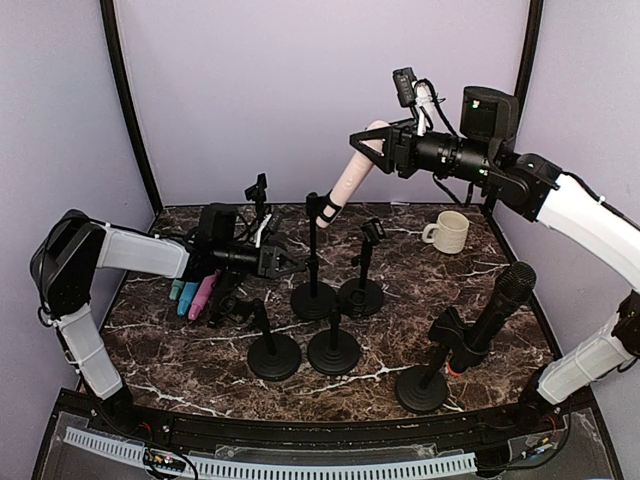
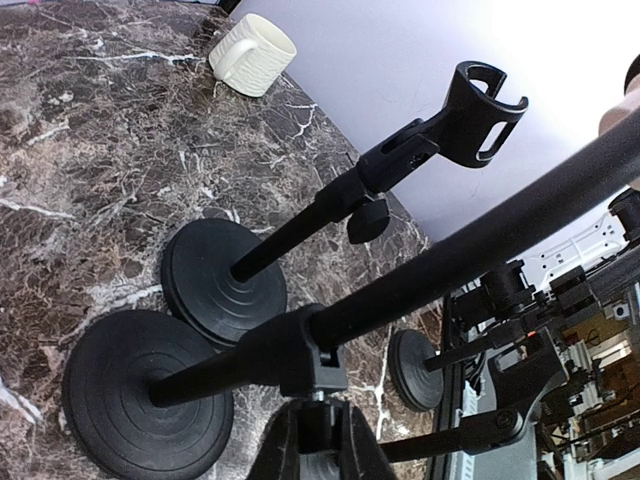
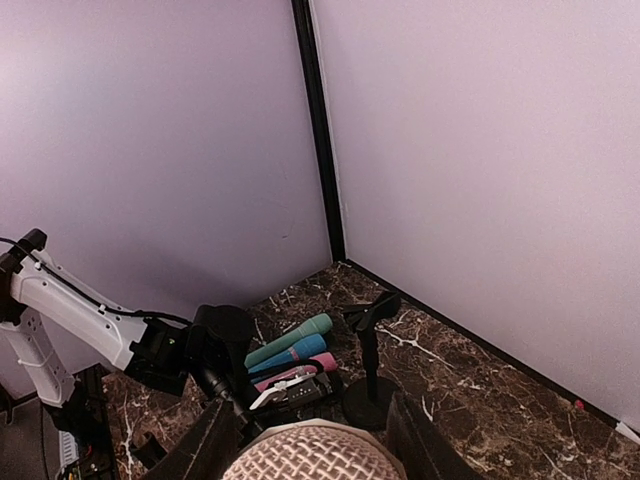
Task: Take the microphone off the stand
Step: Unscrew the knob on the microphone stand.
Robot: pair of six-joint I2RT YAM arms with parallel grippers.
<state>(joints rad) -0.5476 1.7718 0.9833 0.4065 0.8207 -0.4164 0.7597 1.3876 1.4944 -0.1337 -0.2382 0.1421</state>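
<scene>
A pale pink microphone (image 1: 352, 172) slants up from the clip (image 1: 327, 210) of the middle stand (image 1: 313, 270); its lower end still sits at the clip. High at the back, my right gripper (image 1: 377, 148) is shut on the microphone's head. That mesh head (image 3: 310, 458) shows between the fingers in the right wrist view. My left gripper (image 1: 290, 263) reaches in from the left and is shut on the stand's pole. In the left wrist view its jaws (image 2: 320, 425) pinch the knob under the pole's collar (image 2: 290, 350). The stand's round base (image 2: 145, 400) rests on the marble.
A black microphone (image 1: 503, 305) sits on a stand (image 1: 421, 388) at the front right. Three empty stands (image 1: 360, 295) (image 1: 333, 350) (image 1: 273, 355) crowd the middle. A white mug (image 1: 447, 232) stands at the back right. Coloured microphones (image 1: 195, 295) lie at the left.
</scene>
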